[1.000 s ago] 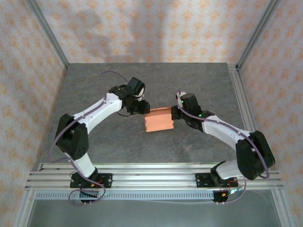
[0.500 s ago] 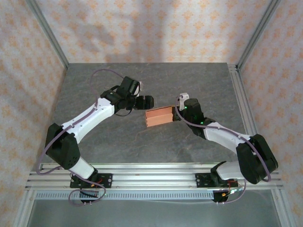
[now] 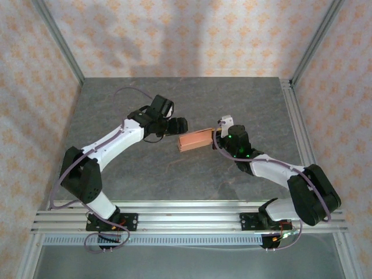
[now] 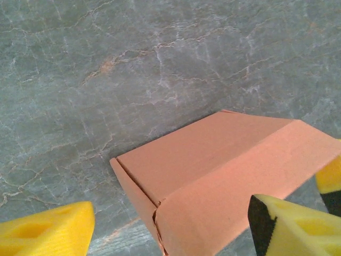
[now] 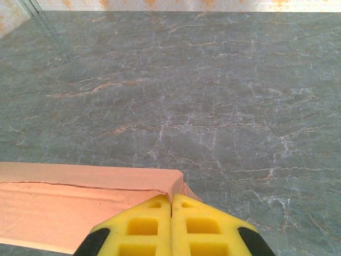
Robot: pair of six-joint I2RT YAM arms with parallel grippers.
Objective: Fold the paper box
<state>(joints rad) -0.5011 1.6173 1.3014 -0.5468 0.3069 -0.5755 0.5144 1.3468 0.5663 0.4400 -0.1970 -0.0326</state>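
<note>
Right gripper closed at one end of the paper box; left gripper spread wide at the other end.
The right gripper's ribbed yellow pads are pressed together, their tips against the box's end corner at the lower left of the wrist frame; card is pinched between them. The left gripper's fingers stand far apart without clamping the box. The box is low, rectangular, salmon-orange matte card, held mid-frame above the veined grey table.
</note>
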